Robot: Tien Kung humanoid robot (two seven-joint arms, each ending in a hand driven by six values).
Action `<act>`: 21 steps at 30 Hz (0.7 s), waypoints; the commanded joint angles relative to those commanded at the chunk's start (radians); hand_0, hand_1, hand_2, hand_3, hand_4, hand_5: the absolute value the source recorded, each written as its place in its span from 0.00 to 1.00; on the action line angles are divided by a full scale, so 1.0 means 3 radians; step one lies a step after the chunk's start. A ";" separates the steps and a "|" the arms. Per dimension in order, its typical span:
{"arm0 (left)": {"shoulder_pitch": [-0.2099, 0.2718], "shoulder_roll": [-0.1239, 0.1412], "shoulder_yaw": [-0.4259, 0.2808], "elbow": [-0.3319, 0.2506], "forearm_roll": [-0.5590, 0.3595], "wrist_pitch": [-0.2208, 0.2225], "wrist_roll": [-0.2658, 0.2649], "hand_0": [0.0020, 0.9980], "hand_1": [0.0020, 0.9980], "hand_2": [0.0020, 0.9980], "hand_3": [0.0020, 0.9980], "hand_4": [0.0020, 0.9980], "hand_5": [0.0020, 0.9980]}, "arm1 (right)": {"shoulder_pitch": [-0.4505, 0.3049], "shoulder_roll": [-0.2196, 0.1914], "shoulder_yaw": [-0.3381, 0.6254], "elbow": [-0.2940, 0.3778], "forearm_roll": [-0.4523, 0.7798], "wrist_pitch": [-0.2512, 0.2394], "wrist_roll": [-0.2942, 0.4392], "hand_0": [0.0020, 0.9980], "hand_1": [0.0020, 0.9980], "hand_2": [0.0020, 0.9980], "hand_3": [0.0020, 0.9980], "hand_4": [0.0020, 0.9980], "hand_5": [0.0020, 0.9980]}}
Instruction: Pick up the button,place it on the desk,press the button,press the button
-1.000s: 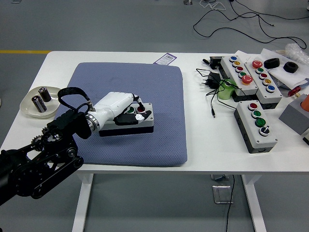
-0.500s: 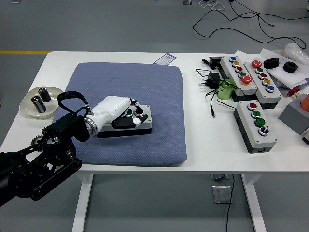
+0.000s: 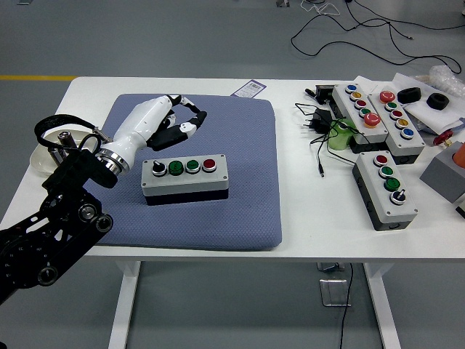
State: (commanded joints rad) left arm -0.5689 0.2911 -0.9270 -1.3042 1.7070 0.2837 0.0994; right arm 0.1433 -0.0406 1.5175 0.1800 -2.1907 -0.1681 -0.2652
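On the blue mat that covers the middle of the white bench, the grey button box now lies flat and free, its black selector knob and its two green and one red buttons facing up in a row. Half a second ago the left hand lay over the box's left end, fingers across the buttons; now it has lifted clear and drawn back toward the mat's far left corner, hovering above the cloth well apart from the box. Its white shell is tilted, the fingers loosely curled and relaxed, grasping nothing. The box itself looks settled, sitting square to the mat's near edge with nothing touching it.

That withdrawal suggests a press has just ended, or the placing is done; from this frame alone I cannot tell which press, if any, remains. If another is due, the hand must come back down over the button row, and a push landing off-centre could slide the box on the soft mat.

At the far left a shallow dish holds small cylinders, partly hidden by the arm. On the right side sit several more button boxes, tangled black cables and a green object. The right hand is out of view.
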 joint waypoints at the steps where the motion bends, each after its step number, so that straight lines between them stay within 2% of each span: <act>1: 0.0015 -0.0008 -0.0037 0.0016 -0.0088 0.0037 -0.0016 0.07 0.12 0.19 0.80 0.68 1.00 | 0.0000 0.0000 -0.0001 0.0000 0.0002 0.0000 0.0000 0.67 0.65 0.69 0.64 0.31 0.19; 5: 0.0080 -0.0032 -0.0150 0.0081 -0.0409 0.0123 -0.0084 0.07 0.12 0.19 0.80 0.68 1.00 | 0.0001 0.0000 -0.0009 0.0000 0.0006 0.0002 0.0000 0.67 0.65 0.69 0.64 0.31 0.19; 6: 0.0102 -0.0043 -0.0181 0.0098 -0.0523 0.0148 -0.0122 0.19 0.36 0.43 0.91 0.67 1.00 | 0.0002 0.0000 -0.0011 0.0000 0.0007 0.0002 0.0000 0.67 0.65 0.69 0.64 0.31 0.19; 9: 0.0169 -0.0082 -0.0284 0.0147 -0.0946 0.0175 -0.0302 0.19 0.36 0.43 0.91 0.67 1.00 | 0.0000 0.0000 -0.0013 0.0000 0.0010 0.0002 0.0001 0.67 0.65 0.69 0.64 0.31 0.19; 11: 0.0217 -0.0101 -0.0360 0.0167 -0.1227 0.0095 -0.0463 0.19 0.36 0.43 0.91 0.67 1.00 | 0.0002 -0.0001 -0.0016 0.0000 0.0012 0.0003 0.0002 0.67 0.65 0.69 0.64 0.31 0.19; 12: 0.0236 -0.0101 -0.0386 0.0168 -0.1357 0.0040 -0.0525 0.66 0.72 0.85 0.99 0.65 1.00 | 0.0003 0.0000 -0.0016 0.0000 0.0014 0.0002 0.0002 0.67 0.65 0.69 0.64 0.31 0.19; 17: 0.0295 -0.0089 -0.0441 0.0172 -0.2072 -0.0166 -0.0660 0.66 0.72 0.85 0.99 0.65 1.00 | 0.0006 0.0001 -0.0015 0.0000 0.0013 0.0004 0.0001 0.67 0.65 0.69 0.64 0.31 0.19; 18: 0.0304 -0.0092 -0.0450 0.0183 -0.2224 -0.0191 -0.0667 0.77 0.83 0.91 0.97 0.65 1.00 | 0.0007 0.0001 -0.0015 0.0000 0.0013 0.0004 0.0000 0.67 0.65 0.69 0.64 0.31 0.19; 21: 0.0324 -0.0093 -0.0451 0.0232 -0.2636 -0.0239 -0.0684 0.77 0.83 0.91 0.97 0.65 1.00 | 0.0008 0.0004 -0.0013 0.0000 0.0012 0.0005 -0.0002 0.67 0.65 0.69 0.64 0.31 0.19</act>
State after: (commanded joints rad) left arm -0.4716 0.2632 -1.0624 -1.2346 0.9162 0.2119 -0.1058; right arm 0.1458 -0.0395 1.5134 0.1800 -2.1871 -0.1665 -0.2657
